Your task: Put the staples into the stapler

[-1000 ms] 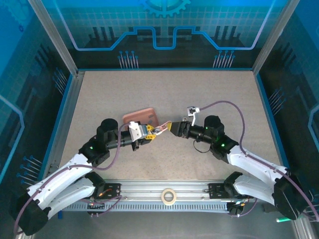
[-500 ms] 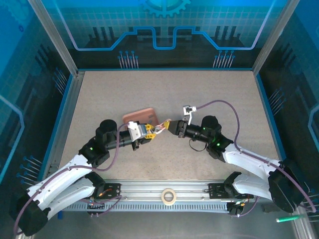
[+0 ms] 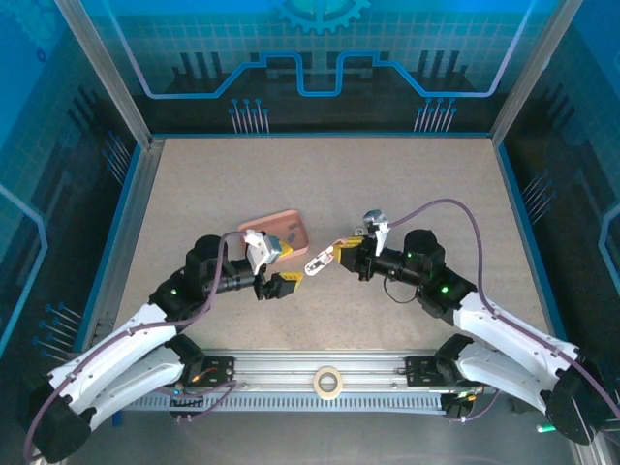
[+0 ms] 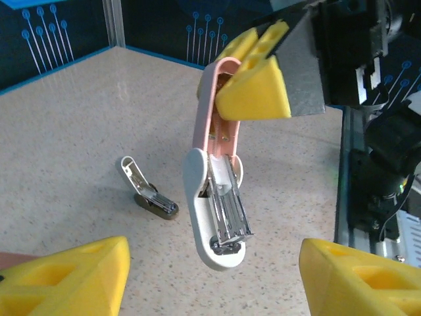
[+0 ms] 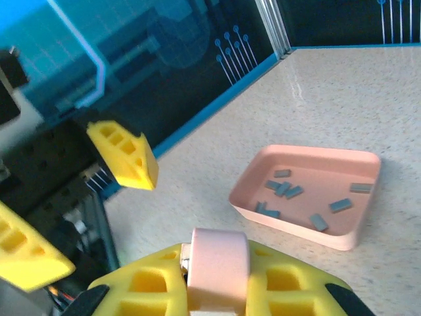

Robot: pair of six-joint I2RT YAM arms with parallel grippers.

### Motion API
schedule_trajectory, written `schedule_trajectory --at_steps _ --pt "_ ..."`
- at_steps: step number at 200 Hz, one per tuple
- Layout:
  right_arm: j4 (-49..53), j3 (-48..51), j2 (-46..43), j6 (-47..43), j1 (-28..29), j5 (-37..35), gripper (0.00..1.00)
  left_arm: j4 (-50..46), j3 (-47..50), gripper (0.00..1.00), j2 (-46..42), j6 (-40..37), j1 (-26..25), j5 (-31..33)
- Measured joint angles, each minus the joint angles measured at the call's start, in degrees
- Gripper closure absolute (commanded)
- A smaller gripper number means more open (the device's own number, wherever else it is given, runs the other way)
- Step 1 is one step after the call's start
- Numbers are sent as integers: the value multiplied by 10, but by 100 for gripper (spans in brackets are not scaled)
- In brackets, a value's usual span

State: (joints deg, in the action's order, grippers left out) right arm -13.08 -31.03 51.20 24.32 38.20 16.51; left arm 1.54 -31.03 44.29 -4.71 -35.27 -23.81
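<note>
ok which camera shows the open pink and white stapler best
The left wrist view: the pink and white stapler hangs open, its metal channel facing the camera. The right wrist view catches its pink end in the right gripper; the top view, a pale shape.

Bright, even overhead light; soft shadows; near foreground slightly blurred.

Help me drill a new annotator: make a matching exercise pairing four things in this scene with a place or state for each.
Things
1 stapler
2 staples
3 left tool
4 right tool

Places or states
A open, holding nothing
B lying in the pink tray
C shut on the stapler's pink end
D hanging opened above the table

Pairs: 1-D, 2-B, 3-A, 4-C
</note>
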Motion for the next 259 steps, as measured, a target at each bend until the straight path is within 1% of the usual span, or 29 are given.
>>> schedule_trajectory --at_steps 27,44,67,92,126,152,259 --pt "59 -21 -7 -102 -5 12 86 -2 0 30 12 65 0 -11" --pt "94 -36 -8 -159 -15 38 86 -2 0 31 29 95 0 -22" --pt "134 -60 -2 -211 -24 76 87 7 0 31 55 126 0 -46" --pt "141 -73 6 -249 -25 118 86 30 0 32 87 157 0 -77" --pt "139 -73 16 -264 -26 150 86 65 0 32 117 184 -7 -109" --pt "137 -78 28 -265 -26 160 86 90 1 34 131 196 -21 -125" --pt "104 -79 22 -263 -26 161 85 143 4 54 171 214 -32 -136"
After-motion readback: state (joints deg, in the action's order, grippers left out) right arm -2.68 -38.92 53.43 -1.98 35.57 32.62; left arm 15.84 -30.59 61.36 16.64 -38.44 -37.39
